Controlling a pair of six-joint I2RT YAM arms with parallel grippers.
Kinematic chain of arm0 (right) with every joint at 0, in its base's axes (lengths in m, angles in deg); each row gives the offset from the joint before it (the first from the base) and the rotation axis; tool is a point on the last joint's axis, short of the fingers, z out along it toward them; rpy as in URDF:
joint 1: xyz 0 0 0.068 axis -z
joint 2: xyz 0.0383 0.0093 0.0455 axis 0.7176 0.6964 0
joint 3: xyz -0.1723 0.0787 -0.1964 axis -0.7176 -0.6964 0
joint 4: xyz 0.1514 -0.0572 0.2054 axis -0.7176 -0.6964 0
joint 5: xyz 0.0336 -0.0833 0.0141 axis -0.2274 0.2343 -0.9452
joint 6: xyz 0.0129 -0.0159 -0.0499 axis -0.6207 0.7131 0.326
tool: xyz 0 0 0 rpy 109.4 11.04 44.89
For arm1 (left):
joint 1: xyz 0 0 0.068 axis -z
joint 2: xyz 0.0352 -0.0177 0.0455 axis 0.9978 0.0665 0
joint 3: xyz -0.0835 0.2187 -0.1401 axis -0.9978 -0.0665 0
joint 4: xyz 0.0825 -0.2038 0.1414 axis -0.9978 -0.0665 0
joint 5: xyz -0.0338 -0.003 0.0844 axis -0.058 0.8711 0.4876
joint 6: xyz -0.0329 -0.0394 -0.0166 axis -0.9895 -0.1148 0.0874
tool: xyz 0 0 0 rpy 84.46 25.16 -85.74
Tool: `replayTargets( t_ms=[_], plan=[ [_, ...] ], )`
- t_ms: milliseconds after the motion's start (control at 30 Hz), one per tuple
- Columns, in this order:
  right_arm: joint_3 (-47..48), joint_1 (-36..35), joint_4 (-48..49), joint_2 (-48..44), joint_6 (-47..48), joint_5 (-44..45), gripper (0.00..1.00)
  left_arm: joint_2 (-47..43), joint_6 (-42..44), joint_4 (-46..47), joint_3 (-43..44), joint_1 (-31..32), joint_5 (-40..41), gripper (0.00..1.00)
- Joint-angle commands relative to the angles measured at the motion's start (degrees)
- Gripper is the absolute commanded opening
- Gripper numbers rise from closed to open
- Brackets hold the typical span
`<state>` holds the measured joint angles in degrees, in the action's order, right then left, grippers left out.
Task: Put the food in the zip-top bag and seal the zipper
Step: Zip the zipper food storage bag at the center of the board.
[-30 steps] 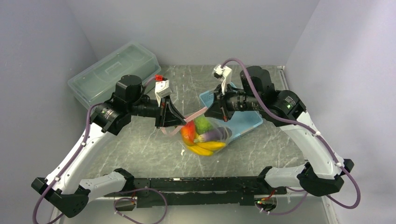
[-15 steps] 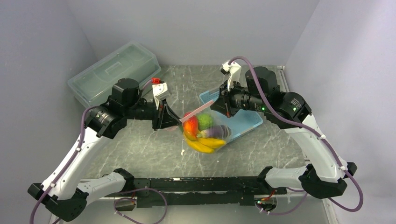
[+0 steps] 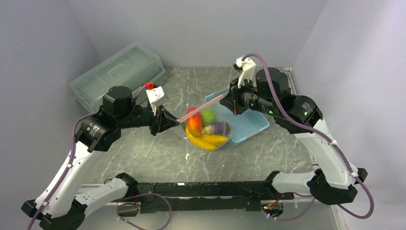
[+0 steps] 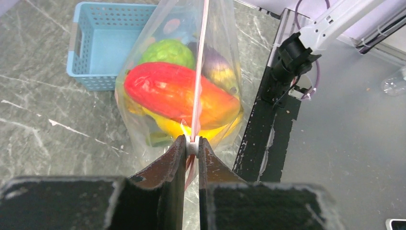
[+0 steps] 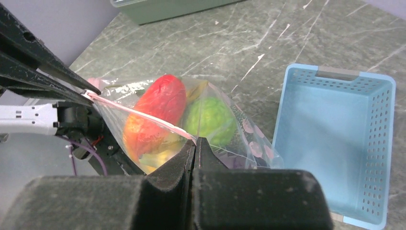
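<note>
Between pale grey walls (image 3: 201, 28) — a scratched marbled tabletop (image 3: 143, 148) under the zip-top bag (image 3: 209, 128).

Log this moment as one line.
left gripper: shut on zipper | right gripper: shut on zipper | zip-top bag: held between them | food: inside bag

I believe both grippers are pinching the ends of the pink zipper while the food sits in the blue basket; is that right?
Not quite: the food sits inside the zip-top bag, as the left wrist view shows; the blue basket holds nothing. The left gripper and right gripper do pinch the zipper.
</note>
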<state>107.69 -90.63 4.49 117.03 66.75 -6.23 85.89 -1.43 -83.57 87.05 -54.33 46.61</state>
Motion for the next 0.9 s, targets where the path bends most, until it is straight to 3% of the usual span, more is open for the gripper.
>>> replayTargets(
  t_ms=[0,467,733,867],
  plan=[
    [4.5,1.2,5.5,-3.3,-0.7,11.6,0.0,-2.4,2.3,-7.5,0.6,-0.3,5.6,0.0],
    [4.8,1.2,5.5,-3.2,-1.7,19.6,0.0,-5.6,2.1,-11.0,0.9,-0.3,12.3,0.0],
    [4.0,1.2,6.9,-3.6,-0.5,17.9,0.0,-6.7,1.6,-11.1,0.5,-0.3,16.3,0.0],
    [2.2,1.2,9.1,-5.0,1.1,13.2,0.0,-5.8,1.1,-9.8,1.8,-0.3,17.9,0.12]
  ],
)
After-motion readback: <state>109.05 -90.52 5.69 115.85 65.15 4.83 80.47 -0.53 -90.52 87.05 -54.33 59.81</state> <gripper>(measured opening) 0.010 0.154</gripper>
